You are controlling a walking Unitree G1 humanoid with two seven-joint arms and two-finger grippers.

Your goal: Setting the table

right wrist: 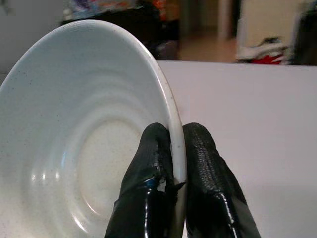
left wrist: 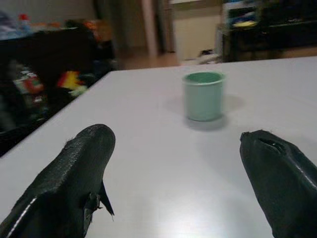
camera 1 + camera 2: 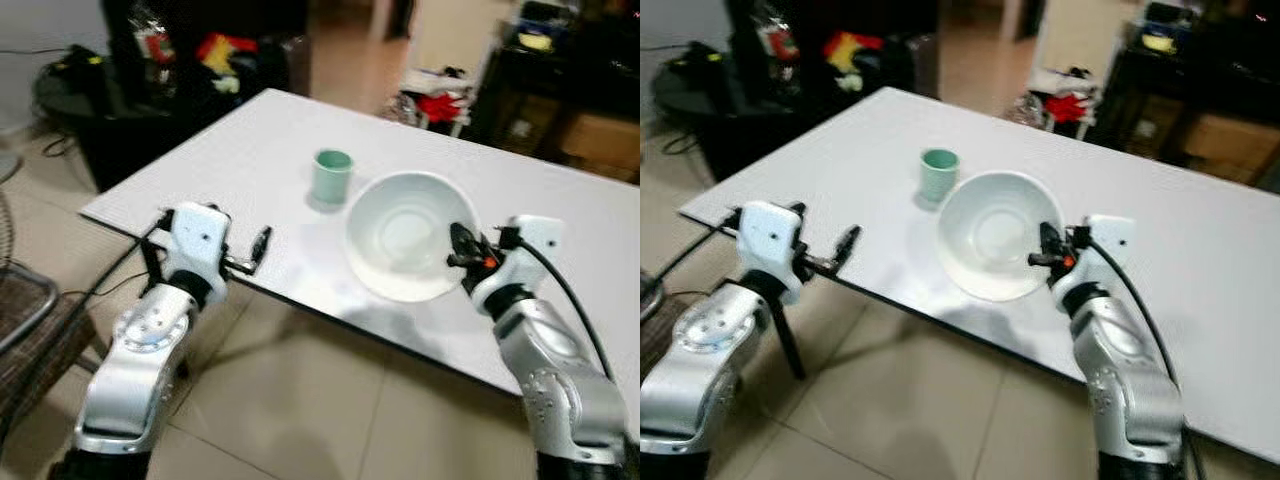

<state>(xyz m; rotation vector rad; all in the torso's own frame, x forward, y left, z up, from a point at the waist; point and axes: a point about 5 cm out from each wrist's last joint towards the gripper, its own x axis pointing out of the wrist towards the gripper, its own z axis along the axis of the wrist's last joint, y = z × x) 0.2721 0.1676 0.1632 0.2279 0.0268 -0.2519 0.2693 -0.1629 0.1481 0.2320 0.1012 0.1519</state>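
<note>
Right fingers (image 1: 171, 163) pinch the bowl (image 3: 405, 235) rim — likely rigid, glossy, breakable; left fingers (image 2: 173, 183) spread toward the cup (image 2: 203, 95).

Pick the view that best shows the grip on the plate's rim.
The right wrist view: the right gripper pinches the white plate by its rim, one finger on each side. Both eye views show the whole plate held above the white table, with the pinch small and partly hidden.

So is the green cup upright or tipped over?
Upright. The green cup stands on its base on the white table, rim up; the left wrist view shows it level.
</note>
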